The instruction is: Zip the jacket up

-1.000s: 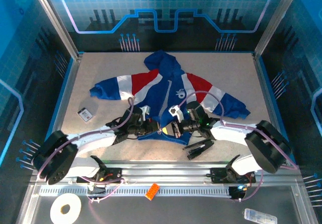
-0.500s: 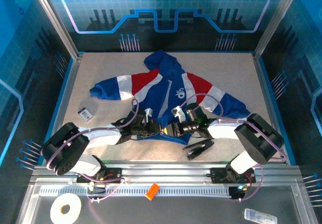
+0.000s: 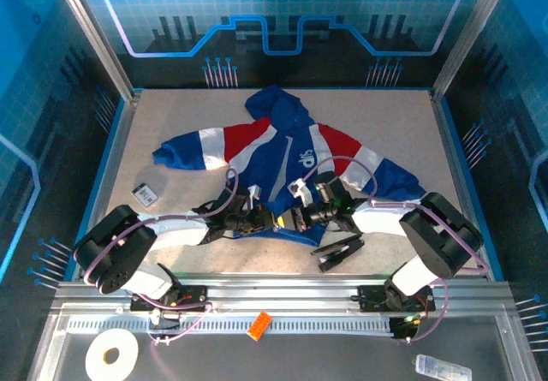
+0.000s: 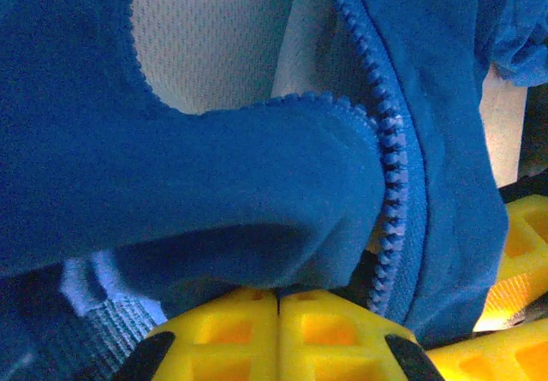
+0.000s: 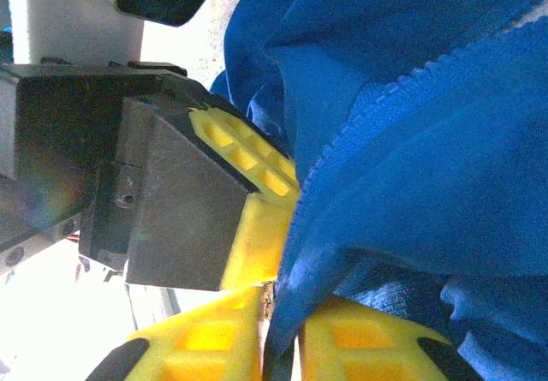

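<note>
Two grippers meet at the near hem of the jacket, which lies spread front-up on the table, hood away from the arms, front open. We note the left gripper clenched, fingers pressed together on a fold of hem fabric, zipper teeth running just beside it. The right gripper stands a thin gap apart with the other front edge still loose in it. We cannot find the slider or pin in any view. Risks, as we judge them: the right pinch may close shallow and could slip if pulled; the bulging fold at the left could get dragged into the teeth and jam; the grippers sit so close that a small inward move could knock them together.
</note>
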Controlling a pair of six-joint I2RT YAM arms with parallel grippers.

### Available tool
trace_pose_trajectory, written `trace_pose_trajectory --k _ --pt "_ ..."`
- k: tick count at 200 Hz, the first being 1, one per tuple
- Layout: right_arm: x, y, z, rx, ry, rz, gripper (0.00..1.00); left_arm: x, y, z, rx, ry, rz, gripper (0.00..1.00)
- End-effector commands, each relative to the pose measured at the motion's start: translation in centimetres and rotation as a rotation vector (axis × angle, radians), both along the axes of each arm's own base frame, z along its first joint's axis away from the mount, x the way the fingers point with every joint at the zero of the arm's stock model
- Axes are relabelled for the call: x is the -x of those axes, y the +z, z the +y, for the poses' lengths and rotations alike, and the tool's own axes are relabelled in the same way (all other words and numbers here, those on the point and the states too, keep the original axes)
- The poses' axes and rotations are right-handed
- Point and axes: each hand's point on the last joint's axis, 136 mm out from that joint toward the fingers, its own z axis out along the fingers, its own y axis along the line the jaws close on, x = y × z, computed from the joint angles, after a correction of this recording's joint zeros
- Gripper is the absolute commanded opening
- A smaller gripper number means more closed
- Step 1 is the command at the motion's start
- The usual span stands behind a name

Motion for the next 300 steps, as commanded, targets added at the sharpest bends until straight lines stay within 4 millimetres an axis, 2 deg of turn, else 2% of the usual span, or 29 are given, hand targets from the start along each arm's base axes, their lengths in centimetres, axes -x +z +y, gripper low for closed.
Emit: trace_pose_trajectory --k 1,29,67,90,96,119,145,163,182,219,251,300 --pt "-0.1 -0.1 0.2 0.014 0.034 0.000 0.18 -0.4 1.4 -0.6 0.013 -0.024 -0.035 0.00" --pt "0.9 -1.1 0.0 0.037 0.061 0.034 0.00 -0.6 1.5 -0.5 0.011 -0.021 -0.038 0.00" --pt "1.0 -0.5 -0.1 0.020 0.062 0.008 0.00 -0.8 2.1 -0.5 0.010 -0.025 -0.050 0.00" --pt "0.9 1.1 -0.2 -0.007 0.064 -0.049 0.00 -1.0 3.2 -0.2 0.014 -0.026 -0.079 0.00" --pt "0.5 2.2 0.0 -0.036 0.065 -0.090 0.00 -1.0 3.6 0.0 0.016 -0.026 -0.088 0.00" --pt "0.3 5.9 0.4 -0.110 0.092 -0.200 0.00 -1.4 6.4 1.0 0.038 -0.021 -0.169 0.00" --pt "0.1 10.3 0.4 -0.178 0.108 -0.379 0.00 -1.6 10.6 2.0 0.079 -0.019 -0.306 0.00" --pt "-0.2 12.0 0.3 -0.185 0.118 -0.478 0.00 -1.5 13.7 2.5 0.116 -0.023 -0.407 0.00" --pt "-0.8 12.6 0.3 -0.180 0.110 -0.536 0.00 -1.2 16.0 2.6 0.153 -0.031 -0.490 0.00" --pt "-2.1 13.2 0.5 -0.199 0.058 -0.604 0.00 -1.4 16.6 2.2 0.188 -0.021 -0.487 0.00" --pt "-2.4 13.7 0.4 -0.212 0.034 -0.644 0.00 -1.2 16.9 1.6 0.219 -0.033 -0.495 0.00" --pt "-2.5 13.4 0.4 -0.203 0.032 -0.617 0.00 -0.9 17.0 1.1 0.244 -0.043 -0.517 0.00"
